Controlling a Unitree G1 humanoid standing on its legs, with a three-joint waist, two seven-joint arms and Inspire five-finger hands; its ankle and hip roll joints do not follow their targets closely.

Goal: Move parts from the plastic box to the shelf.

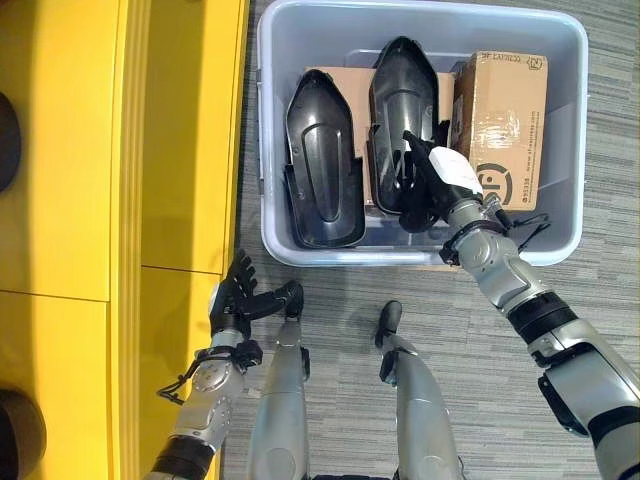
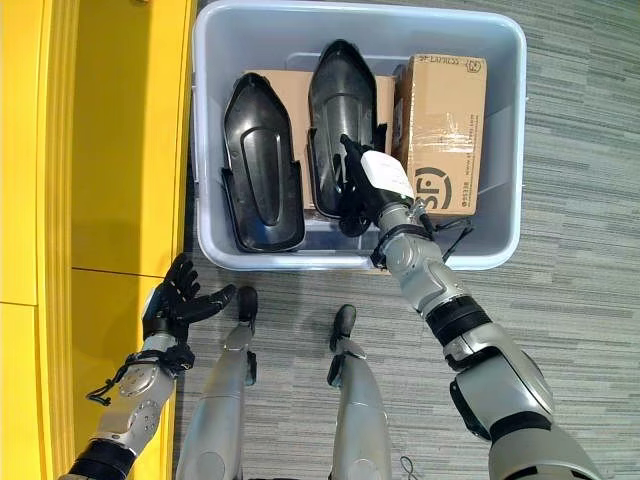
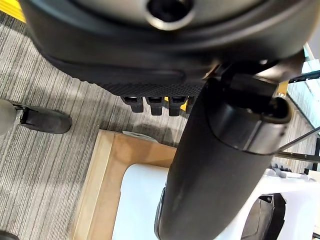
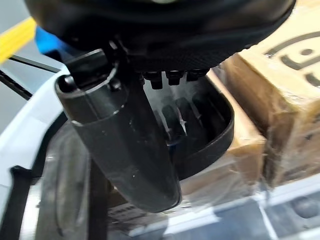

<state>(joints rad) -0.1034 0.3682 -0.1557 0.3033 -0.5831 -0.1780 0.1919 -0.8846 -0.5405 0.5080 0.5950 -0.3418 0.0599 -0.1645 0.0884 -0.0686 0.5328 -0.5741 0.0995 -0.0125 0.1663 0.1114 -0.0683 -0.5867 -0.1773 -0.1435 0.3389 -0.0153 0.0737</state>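
Where the grey carpet floor meets the yellow shelf, a pale grey plastic box sits with its side close to the shelf's edge. Inside the box lie two black moulded parts, side by side and lengthwise: the left black part nearer the shelf, and the right black part resting on a flat cardboard piece. Just beside the right black part, toward the far side from the shelf, lies a taped cardboard carton, touching or nearly touching that part.

The right robot hand, with a white cover on its back, reaches down into the box at the near end of the right black part. In the right wrist view its fingers extend straight into the part's hollow near end while the thumb stands out alongside; the fingers are apart and not curled round anything, though whether they touch the part's inner wall cannot be told.

The left robot hand hangs over the floor beside the shelf's lower edge, well apart from the box, its fingers spread and holding nothing.
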